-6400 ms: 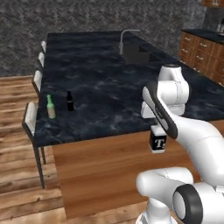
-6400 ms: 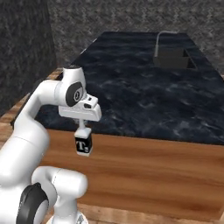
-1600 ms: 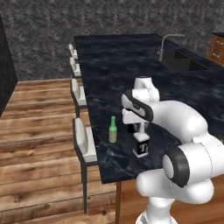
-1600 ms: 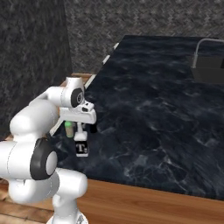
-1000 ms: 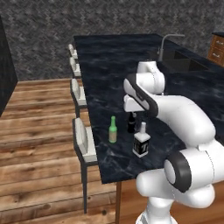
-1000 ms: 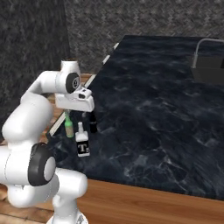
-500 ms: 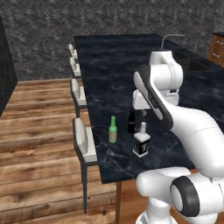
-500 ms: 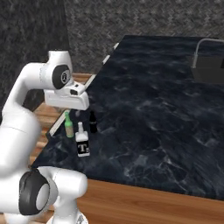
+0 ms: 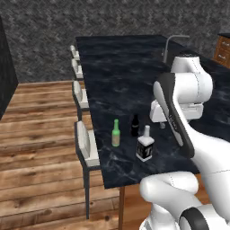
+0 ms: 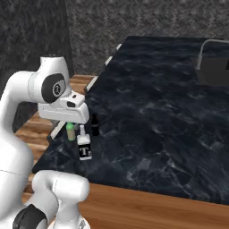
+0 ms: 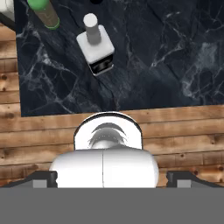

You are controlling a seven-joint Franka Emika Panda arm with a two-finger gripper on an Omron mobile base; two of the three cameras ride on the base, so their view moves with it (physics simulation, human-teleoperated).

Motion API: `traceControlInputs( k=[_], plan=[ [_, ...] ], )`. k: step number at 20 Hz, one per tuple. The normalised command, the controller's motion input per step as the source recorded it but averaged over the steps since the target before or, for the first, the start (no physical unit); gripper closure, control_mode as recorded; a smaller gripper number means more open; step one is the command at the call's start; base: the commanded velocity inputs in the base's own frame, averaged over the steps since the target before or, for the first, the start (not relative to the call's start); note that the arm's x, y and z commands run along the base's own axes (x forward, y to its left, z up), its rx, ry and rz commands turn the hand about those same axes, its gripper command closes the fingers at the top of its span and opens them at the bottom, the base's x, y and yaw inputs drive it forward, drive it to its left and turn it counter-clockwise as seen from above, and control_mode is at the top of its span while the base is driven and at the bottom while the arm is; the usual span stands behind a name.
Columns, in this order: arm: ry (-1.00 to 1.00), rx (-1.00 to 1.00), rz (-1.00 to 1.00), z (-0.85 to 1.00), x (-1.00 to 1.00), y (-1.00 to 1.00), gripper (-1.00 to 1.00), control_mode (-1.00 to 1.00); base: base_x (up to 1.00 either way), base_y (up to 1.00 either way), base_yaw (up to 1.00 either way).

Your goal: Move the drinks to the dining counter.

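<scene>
Three drinks stand close together near the front corner of the dining counter (image 9: 117, 76): the squat clear bottle with the black "T" label (image 9: 145, 144), the slim black bottle (image 9: 134, 126) and the slim green bottle (image 9: 116, 133). My gripper (image 9: 163, 123) hangs above the counter, up and to the right of the clear bottle, touching none of them. In the hand view the clear bottle (image 11: 95, 46) and green bottle (image 11: 43, 12) lie far below. The gripper (image 11: 112, 177) is open and holds nothing, its fingertips (image 11: 41, 177) spread wide.
White-seated stools (image 9: 83, 139) line the counter's left side over the wooden floor (image 9: 40, 134). A faucet (image 9: 173, 42) and sink (image 10: 214, 71) sit far back on the counter. The counter's front edge (image 11: 109, 111) runs just past the bottles.
The gripper let go of the clear bottle, which now stands free beside the other two. The hand has risen and drawn back from it. Much earlier, the base drove up to this corner.
</scene>
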Motion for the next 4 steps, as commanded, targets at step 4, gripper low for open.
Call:
traceControlInputs(
  k=[4],
  plan=[
    [0.0, 0.0, 0.0, 0.1, -0.59, 0.0, -1.0, -1.0, 0.0, 0.0, 0.0]
  ],
)
